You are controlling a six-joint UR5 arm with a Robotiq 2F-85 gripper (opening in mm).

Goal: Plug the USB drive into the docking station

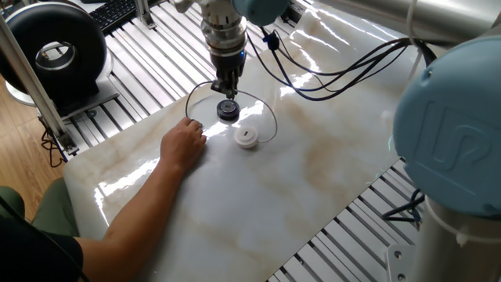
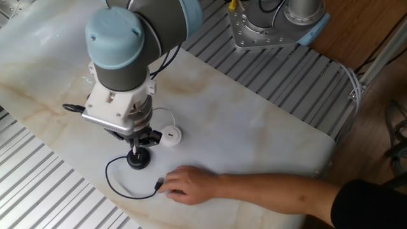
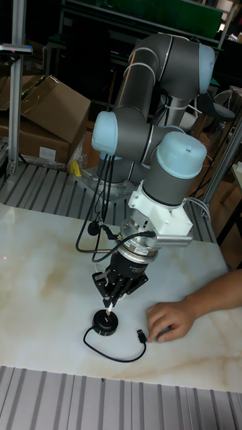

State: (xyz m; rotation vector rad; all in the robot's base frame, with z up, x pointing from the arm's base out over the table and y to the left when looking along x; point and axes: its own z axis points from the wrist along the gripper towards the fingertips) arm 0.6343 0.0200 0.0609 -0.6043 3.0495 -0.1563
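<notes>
The docking station [image 1: 228, 111] is a small black round puck on the marble table; its thin black cable loops round to a dark plug [image 2: 158, 184] next to a person's hand [image 1: 184, 145]. The USB drive [image 1: 247, 137] is a white puck just right of it, and its thin white cable arcs up to my gripper [image 1: 227, 92]. Directly over the black puck [image 3: 105, 326], my gripper [image 3: 109, 306] is shut on the small white plug, whose tip sits at or just above the puck's top [image 2: 138, 159]. The tall fixed view hides the white puck [image 2: 170, 135].
The person's forearm [image 2: 273, 194] reaches across the table's front. A black round fan-like device [image 1: 55, 47] stands off the table at the left. Slatted metal rails [image 2: 57, 191] border the marble slab. Black arm cables [image 1: 337, 70] hang over the table's far side.
</notes>
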